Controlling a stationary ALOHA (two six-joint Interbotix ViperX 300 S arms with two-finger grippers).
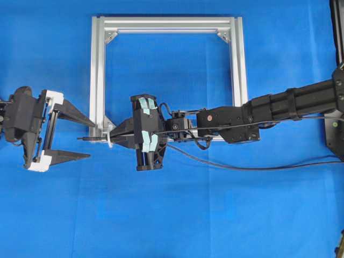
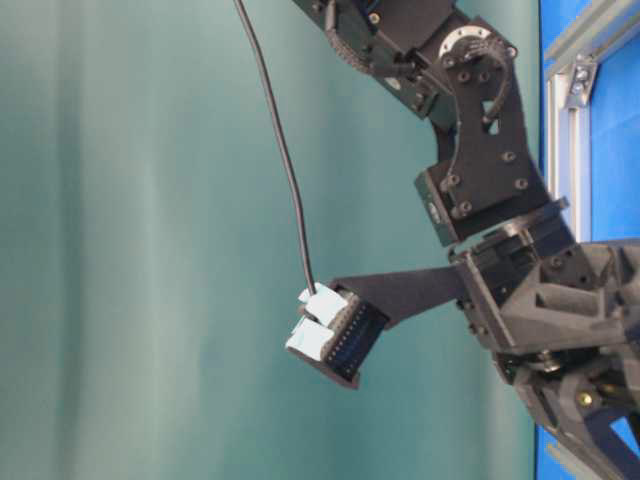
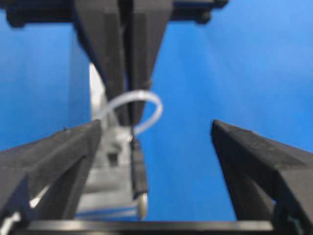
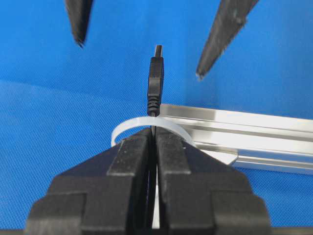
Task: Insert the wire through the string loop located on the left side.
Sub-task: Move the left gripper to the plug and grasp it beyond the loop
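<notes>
Right arm reaches in level from the right edge of the overhead view across the lower bar of the square silver aluminium frame [image 1: 167, 24], wrist straight, right gripper [image 1: 119, 134] aimed left at the frame's lower-left corner. Its jaws are pressed together on the thin black wire with the small dark plug tip [image 4: 155, 81]; the right wrist view shows the cable pinched in the seam between the two black fingers [image 4: 129, 161].

Left arm sits at the left edge of the overhead view, left gripper [image 1: 85, 140] facing right toward the same corner, jaws spread wide and holding nothing; one fingertip [image 1: 86, 120] lies near the frame's left bar, the other just below the plug.

Wire's long axis runs left-right in the overhead view, plug end pointing left toward the left gripper. Plug sticks out just past the right fingertips and has passed through the small white translucent string loop [image 4: 131, 125], which arches around the wire right at those fingertips, by the frame corner. Behind the grip, the cable trails right over the blue cloth surface [image 1: 215, 215]. Plug tip lies between the spread left fingers, touching neither
</notes>
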